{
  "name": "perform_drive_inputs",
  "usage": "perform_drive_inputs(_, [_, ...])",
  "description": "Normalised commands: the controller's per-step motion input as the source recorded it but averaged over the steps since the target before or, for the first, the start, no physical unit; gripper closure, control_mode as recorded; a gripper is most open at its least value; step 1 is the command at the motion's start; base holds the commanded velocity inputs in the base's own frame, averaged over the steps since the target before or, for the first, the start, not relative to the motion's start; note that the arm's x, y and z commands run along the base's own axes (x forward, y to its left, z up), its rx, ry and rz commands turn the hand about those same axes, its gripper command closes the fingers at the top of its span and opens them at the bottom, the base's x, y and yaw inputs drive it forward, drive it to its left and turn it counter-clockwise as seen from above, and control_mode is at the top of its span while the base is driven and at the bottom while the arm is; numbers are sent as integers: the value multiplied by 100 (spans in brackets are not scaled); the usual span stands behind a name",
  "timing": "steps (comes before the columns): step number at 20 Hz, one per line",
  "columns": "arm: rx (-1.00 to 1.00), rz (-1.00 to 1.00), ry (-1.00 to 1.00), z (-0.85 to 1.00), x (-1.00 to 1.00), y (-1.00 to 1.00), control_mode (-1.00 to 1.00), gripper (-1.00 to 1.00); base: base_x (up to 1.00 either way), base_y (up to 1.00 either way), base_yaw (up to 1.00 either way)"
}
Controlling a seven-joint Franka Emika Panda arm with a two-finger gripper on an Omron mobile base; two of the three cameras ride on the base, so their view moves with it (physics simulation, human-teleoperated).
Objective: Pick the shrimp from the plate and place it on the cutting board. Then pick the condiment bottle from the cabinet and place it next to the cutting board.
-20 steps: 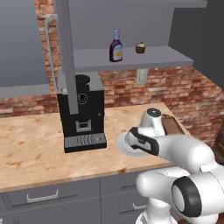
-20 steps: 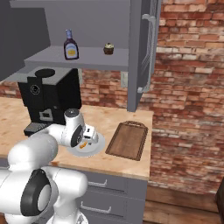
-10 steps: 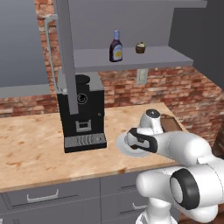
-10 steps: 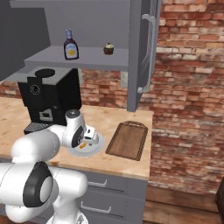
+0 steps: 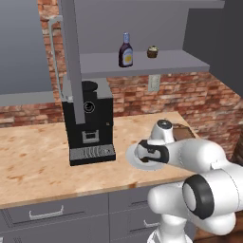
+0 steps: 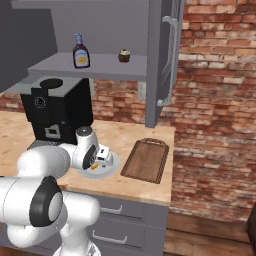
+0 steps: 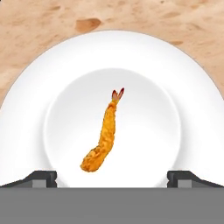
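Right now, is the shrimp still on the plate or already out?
On the plate. The hand view shows the shrimp lying in the plate's centre, with the open hand above it, fingertips wide apart and not touching it.

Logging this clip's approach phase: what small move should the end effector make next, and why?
Probably straight down. The open end effector hangs over the plate, fingertips wide on either side of the shrimp, which lies untouched in the plate's middle. Closing comes after.

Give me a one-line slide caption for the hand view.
Open hand poised above the shrimp lying on the plate.
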Motion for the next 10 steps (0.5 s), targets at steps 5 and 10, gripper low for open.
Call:
perform_drive_inputs(5, [0,0,0,-12,4,1,-100,-100,0,0,0])
perform_drive_inputs(10, [0,0,0,-11,6,1,-100,-100,0,0,0])
